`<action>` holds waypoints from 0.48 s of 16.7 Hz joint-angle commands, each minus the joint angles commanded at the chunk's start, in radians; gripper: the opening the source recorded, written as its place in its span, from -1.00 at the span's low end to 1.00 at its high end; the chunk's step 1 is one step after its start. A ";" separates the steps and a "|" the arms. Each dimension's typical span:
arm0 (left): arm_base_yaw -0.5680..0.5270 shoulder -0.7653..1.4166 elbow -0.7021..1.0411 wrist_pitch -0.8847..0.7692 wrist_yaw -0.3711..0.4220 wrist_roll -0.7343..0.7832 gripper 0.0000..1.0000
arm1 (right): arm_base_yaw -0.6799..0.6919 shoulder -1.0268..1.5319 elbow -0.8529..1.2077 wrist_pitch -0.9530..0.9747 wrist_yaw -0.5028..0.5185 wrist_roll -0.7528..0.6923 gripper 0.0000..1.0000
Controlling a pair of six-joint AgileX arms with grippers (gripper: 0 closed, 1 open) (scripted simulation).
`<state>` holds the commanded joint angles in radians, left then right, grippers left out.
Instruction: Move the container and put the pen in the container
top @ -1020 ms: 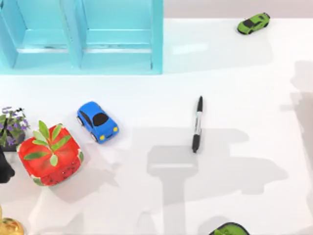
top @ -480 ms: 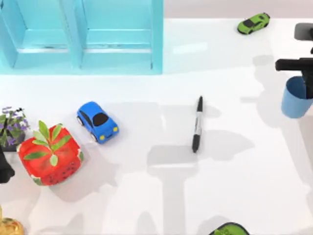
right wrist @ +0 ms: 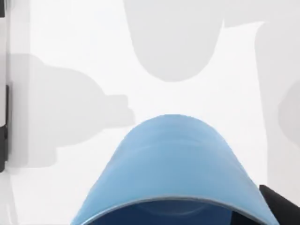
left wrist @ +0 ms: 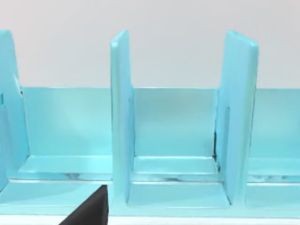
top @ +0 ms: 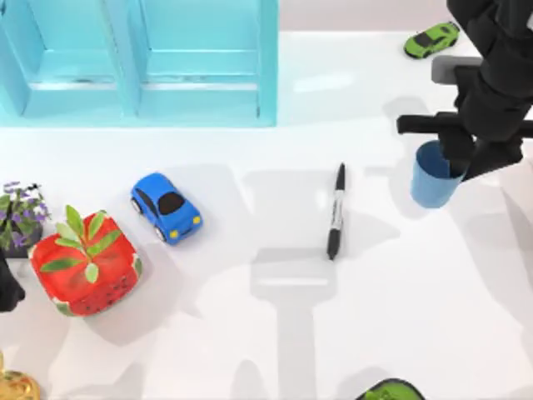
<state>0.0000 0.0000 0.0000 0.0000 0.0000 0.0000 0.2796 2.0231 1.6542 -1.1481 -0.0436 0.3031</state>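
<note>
right gripper (top: 466,162) seemingly pinching the container (top: 433,177) rim, right of the pen (top: 336,212).

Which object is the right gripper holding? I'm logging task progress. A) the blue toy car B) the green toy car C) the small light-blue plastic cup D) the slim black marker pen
C: in the top view the right gripper is clamped on the rim of the small light-blue plastic cup, right of the slim black marker pen lying on the table.

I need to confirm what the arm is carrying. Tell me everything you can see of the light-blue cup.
The container is a plain light-blue plastic-looking cup, round and slightly tapered, its inside a darker blue. It hangs tilted from the right gripper, which is shut on its rim, on the table's right side, right of the pen and apart from it.
</note>
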 joint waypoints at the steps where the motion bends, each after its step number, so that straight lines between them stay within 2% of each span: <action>1: 0.000 0.000 0.000 0.000 0.000 0.000 1.00 | 0.001 0.002 -0.003 0.003 0.001 0.001 -1.00; 8: 0.000 0.000 0.000 0.000 0.000 0.000 1.00 | 0.023 0.049 -0.102 0.157 0.004 0.019 -1.00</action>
<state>0.0000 0.0000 0.0000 0.0000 0.0000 0.0000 0.3029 2.0724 1.5519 -0.9910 -0.0394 0.3226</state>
